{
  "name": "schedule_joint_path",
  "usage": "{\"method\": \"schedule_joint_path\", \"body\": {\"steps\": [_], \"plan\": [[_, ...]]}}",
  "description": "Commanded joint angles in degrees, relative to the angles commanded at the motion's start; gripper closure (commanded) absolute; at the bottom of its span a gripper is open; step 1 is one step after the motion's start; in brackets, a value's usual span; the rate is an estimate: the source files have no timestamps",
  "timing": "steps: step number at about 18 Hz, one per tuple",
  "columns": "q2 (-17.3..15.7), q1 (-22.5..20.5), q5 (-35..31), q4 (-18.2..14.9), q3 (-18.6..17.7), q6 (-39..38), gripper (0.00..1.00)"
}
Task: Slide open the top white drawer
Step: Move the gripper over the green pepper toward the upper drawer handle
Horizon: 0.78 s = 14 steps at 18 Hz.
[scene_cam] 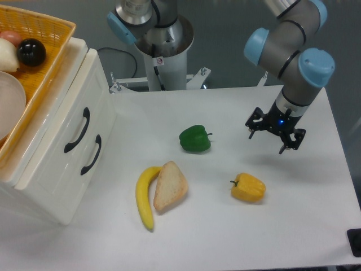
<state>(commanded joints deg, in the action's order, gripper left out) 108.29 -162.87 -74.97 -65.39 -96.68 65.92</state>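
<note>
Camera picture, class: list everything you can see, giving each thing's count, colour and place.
Cabinet: one, white, left edge of table.
Top drawer: one, white, black handle, shut.
Lower drawer: one, white, black handle, shut.
Basket: one, orange, on the cabinet.
Ball: one, black, in the basket.
Green pepper: one, table centre.
Yellow pepper: one, right of centre.
Banana: one, yellow, touching the bread.
Bread: one, tan.
Table: one, white.
Gripper: one, black, open, above the table's right side.
</note>
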Motion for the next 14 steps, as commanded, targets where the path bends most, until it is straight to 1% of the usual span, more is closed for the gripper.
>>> {"method": "schedule_joint_path", "body": {"steps": [1,4,8,10,12,14], "plan": [[-1.1,0.6,0.0,-0.5,-0.6,-0.3,0.0],[-3.6,1.8,0.8,-3.7,-1.8,-3.1,0.0],[-6.2,3.3,2.8,-4.6,-3.8,-3.4,0.0],[-7.1,4.9,2.8,-7.7,-4.0,-3.9,0.0],[-7.4,5.5,2.7,-13.2,-3.4,-4.5,0.0],[-8.3,6.5,2.7,-16.7,-2.9,-4.6,0.0]]}}
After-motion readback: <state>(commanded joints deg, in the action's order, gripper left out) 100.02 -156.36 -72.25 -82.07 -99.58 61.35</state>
